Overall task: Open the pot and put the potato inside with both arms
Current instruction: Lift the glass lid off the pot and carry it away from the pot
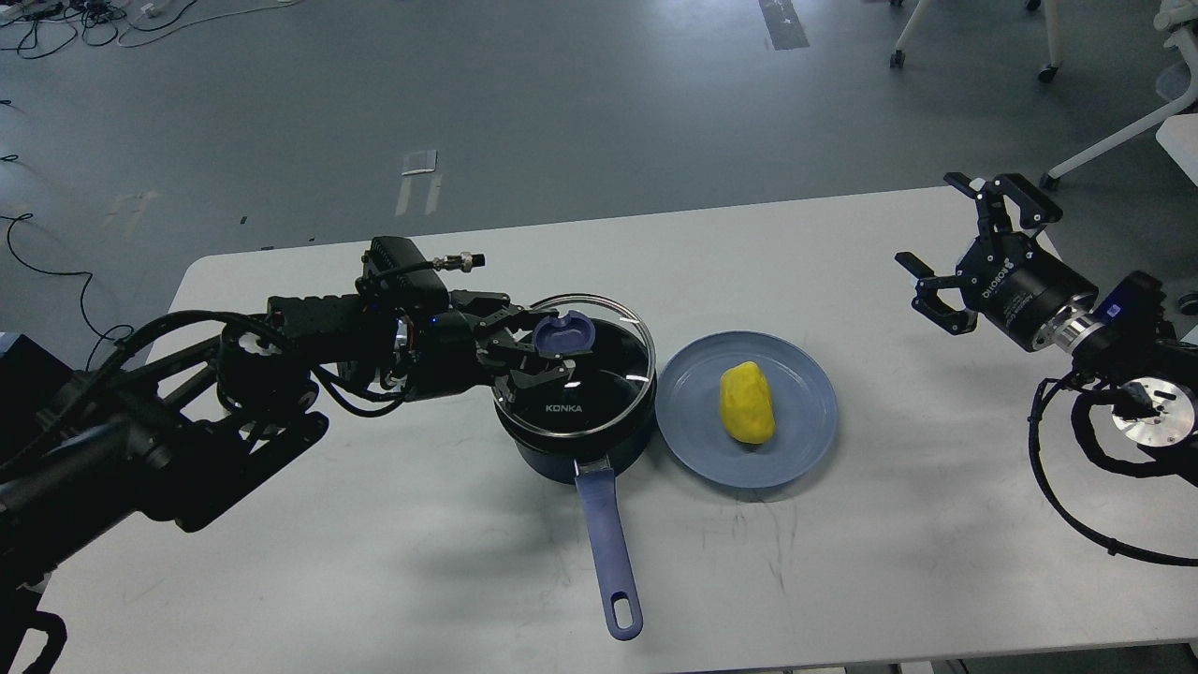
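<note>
A dark blue pot (pixel 573 449) with a long blue handle (pixel 608 552) stands on the white table (pixel 842 552). Its glass lid (pixel 599 393), marked KONKA, has a blue knob (pixel 560 334). My left gripper (pixel 552 356) is shut on the knob and holds the lid slightly raised and tilted above the pot. A yellow potato (pixel 747 402) lies on a blue plate (pixel 805 440) just right of the pot. My right gripper (pixel 945 248) is open and empty, far right above the table, well apart from the plate.
The table's far edge runs behind the pot. Chair legs (pixel 1104 140) and a white table corner (pixel 1181 136) stand at the back right on the grey floor. Cables (pixel 56 271) lie on the floor at left.
</note>
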Controlling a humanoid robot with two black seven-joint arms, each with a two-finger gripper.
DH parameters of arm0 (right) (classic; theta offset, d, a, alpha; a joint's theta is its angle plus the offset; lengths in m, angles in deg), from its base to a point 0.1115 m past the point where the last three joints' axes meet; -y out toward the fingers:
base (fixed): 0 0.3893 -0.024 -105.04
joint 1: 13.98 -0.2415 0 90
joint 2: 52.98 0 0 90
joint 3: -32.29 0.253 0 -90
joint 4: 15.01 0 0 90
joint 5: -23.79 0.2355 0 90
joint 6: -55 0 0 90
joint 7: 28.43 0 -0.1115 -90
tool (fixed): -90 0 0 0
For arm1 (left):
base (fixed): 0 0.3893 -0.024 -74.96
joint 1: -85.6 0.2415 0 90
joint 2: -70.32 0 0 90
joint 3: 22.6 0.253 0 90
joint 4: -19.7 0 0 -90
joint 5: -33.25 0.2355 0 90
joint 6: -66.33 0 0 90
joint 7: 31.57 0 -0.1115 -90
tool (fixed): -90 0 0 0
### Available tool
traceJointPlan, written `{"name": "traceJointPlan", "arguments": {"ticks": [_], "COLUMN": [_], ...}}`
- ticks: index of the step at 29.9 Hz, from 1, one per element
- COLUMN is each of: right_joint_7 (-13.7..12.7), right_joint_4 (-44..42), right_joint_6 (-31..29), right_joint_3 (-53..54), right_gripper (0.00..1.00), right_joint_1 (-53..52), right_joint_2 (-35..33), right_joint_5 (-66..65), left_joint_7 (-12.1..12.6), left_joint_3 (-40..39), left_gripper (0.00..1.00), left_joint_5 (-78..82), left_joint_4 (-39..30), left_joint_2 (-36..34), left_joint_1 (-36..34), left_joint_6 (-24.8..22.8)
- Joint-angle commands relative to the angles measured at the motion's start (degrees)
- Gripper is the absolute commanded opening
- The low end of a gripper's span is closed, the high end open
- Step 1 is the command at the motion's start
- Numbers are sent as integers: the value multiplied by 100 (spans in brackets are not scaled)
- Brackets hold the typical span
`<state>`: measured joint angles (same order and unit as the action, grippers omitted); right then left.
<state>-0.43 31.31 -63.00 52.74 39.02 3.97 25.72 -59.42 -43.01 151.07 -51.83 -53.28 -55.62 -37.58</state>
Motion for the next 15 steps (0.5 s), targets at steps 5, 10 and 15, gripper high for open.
{"name": "traceJointPlan", "arguments": {"ticks": [5, 10, 15], "right_joint_7": [0, 0, 0], "right_joint_4": [0, 0, 0], "right_joint_6": [0, 0, 0], "right_joint_3": [11, 11, 11], "right_gripper": [100, 100, 100], "right_joint_1": [0, 0, 0], "right_joint_2": [9, 9, 9], "right_joint_5": [0, 0, 0], "left_joint_7": [-15, -15, -15], "left_joint_3": [19, 124, 195], "left_gripper": [37, 38, 39], "left_joint_5": [-67, -330, -410], "left_joint_4": [-116, -46, 51], "left_joint_2": [-964, -1755, -2098], "left_joint_1": [-55, 191, 709], "left_joint_6": [249, 460, 925]}}
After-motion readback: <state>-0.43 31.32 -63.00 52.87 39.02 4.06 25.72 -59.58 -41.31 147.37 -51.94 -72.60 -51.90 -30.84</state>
